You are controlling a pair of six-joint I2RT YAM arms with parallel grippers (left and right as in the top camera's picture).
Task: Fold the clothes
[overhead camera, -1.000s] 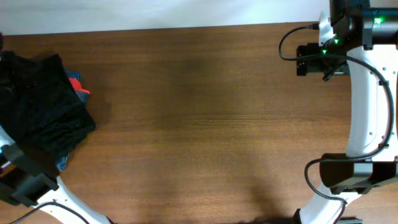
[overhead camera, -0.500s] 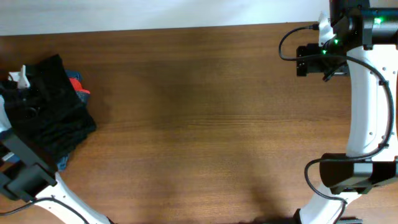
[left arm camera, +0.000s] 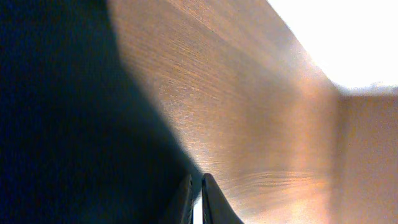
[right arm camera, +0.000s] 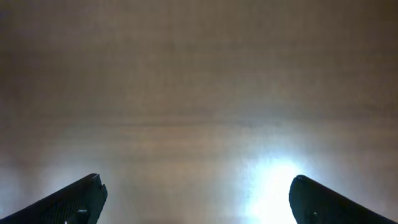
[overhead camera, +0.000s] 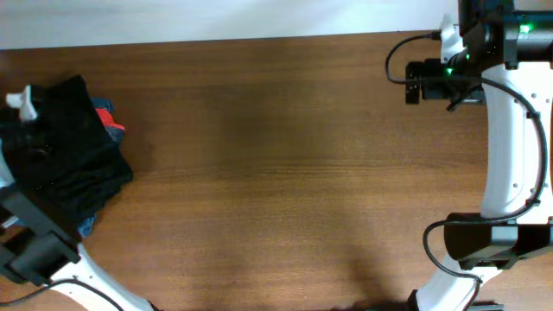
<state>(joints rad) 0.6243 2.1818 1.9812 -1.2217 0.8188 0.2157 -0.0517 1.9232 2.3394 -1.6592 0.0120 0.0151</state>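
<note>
Clothes (overhead camera: 67, 154) sit in a black heap at the far left of the desk (overhead camera: 276, 173), partly off the frame edge. Your left arm is the one on them. The right is clear across the desk, so this is a left-arm job.

Left pincer (left arm camera: 196, 194): tips drawn together with only a thin slit between. In the wrist view the dark cloth fills everything to its left and comes right up to the tips, with bare wood to the right. So the cloth lies left of the pincer, which is at the heap's edge. I can't tell whether any fabric is nipped in the slit.

Right pincer (right arm camera: 196, 182): fingers wide apart, over bare wood, nothing between them.

Hard to read:
- The heap is crumpled, with no collar, sleeve or logo showing, so don't trust a long axis. At best it runs loosely from the far edge toward you.
- From overhead, the left pincer is lost against the black.
- Red cloth (overhead camera: 109, 121) and a blue scrap (overhead camera: 86, 226) poke out from under the heap. I can't tell what they are.
</note>
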